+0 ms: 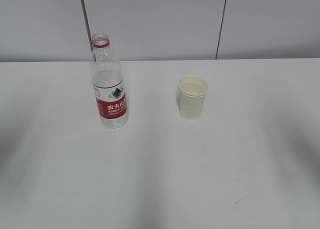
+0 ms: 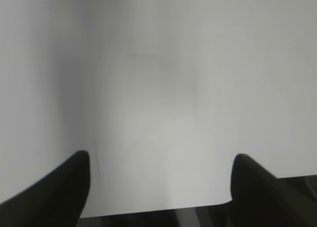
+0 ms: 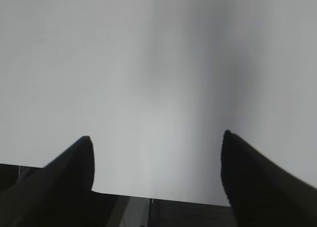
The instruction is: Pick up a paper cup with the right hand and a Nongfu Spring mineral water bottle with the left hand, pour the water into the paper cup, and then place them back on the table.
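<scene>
The Nongfu Spring mineral water bottle (image 1: 108, 86) stands upright on the white table (image 1: 165, 174), left of centre, uncapped, with a red neck ring and red-and-white label. The paper cup (image 1: 192, 96) stands upright to its right. Neither arm shows in the exterior view. In the left wrist view my left gripper (image 2: 161, 157) is open and empty, its black fingers (image 2: 64, 187) wide apart over bare tabletop by the table's near edge. In the right wrist view my right gripper (image 3: 156, 140) is open and empty, fingers (image 3: 257, 182) wide apart over bare tabletop. Bottle and cup are out of both wrist views.
A grey panelled wall (image 1: 160, 24) with dark vertical seams runs behind the table's far edge. A small dark scuff mark (image 1: 239, 202) lies on the table at the front right. Dark floor (image 3: 163, 214) shows below the table's near edge in the wrist views.
</scene>
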`<control>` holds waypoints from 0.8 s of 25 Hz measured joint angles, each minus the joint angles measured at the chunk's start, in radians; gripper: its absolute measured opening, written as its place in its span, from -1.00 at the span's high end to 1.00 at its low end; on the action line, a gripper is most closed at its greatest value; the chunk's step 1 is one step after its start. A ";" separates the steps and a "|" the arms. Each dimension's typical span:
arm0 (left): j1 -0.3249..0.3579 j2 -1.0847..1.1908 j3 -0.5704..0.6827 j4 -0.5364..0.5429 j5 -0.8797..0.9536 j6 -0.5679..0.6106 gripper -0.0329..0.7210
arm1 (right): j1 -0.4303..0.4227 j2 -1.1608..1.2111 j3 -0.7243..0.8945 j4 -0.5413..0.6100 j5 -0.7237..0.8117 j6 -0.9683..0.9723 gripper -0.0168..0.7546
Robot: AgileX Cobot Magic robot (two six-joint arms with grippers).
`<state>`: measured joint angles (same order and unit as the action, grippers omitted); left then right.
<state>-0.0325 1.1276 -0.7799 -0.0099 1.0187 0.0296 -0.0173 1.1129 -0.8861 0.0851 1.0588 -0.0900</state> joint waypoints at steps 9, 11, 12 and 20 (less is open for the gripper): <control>0.000 -0.260 0.159 -0.007 -0.017 0.000 -0.50 | 0.000 -0.212 0.144 0.002 0.000 -0.001 -0.57; 0.000 -0.319 0.179 -0.007 -0.014 0.000 -0.50 | 0.000 -0.254 0.180 0.002 0.000 -0.001 -0.57; 0.000 -0.347 0.188 -0.007 -0.008 0.000 -0.50 | 0.000 -0.276 0.201 0.002 0.000 -0.001 -0.57; 0.000 -0.461 0.236 -0.007 0.021 0.000 -0.50 | 0.000 -0.452 0.330 0.006 0.000 -0.001 -0.57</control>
<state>-0.0325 0.6665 -0.5441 -0.0165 1.0396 0.0296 -0.0173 0.6605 -0.5566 0.0912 1.0588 -0.0905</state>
